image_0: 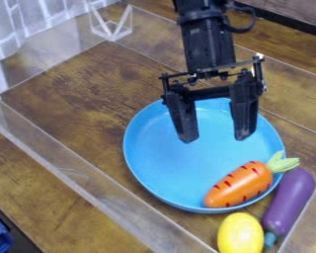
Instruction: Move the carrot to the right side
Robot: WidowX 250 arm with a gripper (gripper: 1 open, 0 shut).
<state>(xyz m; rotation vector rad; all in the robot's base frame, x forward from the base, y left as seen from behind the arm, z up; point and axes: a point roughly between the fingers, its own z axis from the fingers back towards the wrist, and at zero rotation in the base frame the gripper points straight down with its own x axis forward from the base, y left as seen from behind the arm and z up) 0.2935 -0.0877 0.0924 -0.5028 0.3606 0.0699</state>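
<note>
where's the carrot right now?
The carrot lies free at the lower right of the camera view, on the right edge of the blue plate, leafy top toward the eggplant beside it, lemon just below. The open gripper is above it.

The round blue plastic plate (pixel 158 173) looks smooth and glossy. At its five o'clock rim lies the ridged, matt orange plastic carrot (pixel 243 182). The dark brown wooden table (pixel 68 89) shows grain under a sheen. The black gripper (pixel 215 127) fingers look matt.
</note>
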